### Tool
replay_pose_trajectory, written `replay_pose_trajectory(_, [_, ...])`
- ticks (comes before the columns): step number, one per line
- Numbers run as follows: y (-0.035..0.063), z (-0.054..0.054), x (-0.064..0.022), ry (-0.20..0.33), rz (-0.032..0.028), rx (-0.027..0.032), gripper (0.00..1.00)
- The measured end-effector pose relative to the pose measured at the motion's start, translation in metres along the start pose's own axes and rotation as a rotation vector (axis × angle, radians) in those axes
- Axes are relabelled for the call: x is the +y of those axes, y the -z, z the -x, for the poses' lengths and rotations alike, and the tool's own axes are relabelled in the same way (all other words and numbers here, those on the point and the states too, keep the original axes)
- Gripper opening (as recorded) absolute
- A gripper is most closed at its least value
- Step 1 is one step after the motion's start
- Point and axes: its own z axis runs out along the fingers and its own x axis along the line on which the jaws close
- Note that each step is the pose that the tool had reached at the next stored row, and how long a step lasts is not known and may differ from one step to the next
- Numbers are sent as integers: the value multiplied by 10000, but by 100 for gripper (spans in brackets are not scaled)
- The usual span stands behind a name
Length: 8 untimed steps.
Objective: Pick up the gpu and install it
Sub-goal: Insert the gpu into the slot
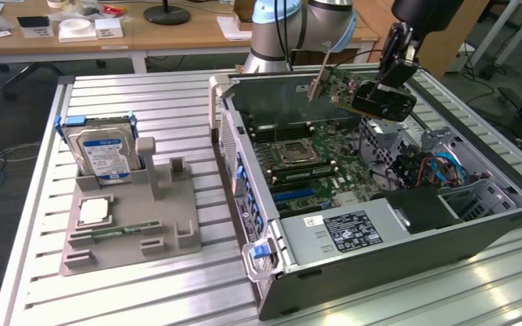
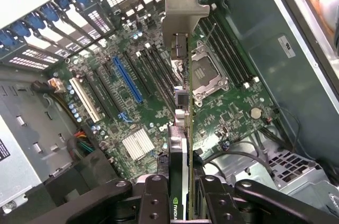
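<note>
The gpu [image 1: 344, 83] hangs in the air over the far side of the open computer case [image 1: 379, 231], its silver end bracket [image 1: 317, 84] pointing towards the exterior view's left. My gripper [image 1: 372, 94] is shut on its cooler side. In the wrist view the gpu [image 2: 186, 102] appears edge-on between my two black fingers [image 2: 154, 198], and its bracket [image 2: 180, 12] points away from the camera. Well below it lies the motherboard [image 2: 159, 102] with a blue slot [image 2: 127, 78] and black slots beside it. The card is clear of the board.
On the slatted metal table [image 1: 43, 272], at the exterior view's left, a grey fixture [image 1: 130, 238] holds a hard drive [image 1: 105, 153], a small white chip [image 1: 95, 209] and a memory stick [image 1: 120, 231]. The case walls, drive cage [image 1: 451, 197] and cables [image 1: 438, 166] ring the motherboard.
</note>
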Motion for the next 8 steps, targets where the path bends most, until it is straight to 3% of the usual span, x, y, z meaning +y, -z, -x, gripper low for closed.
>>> replay_pose_trajectory(8, [0,0,0,40,1,2,27])
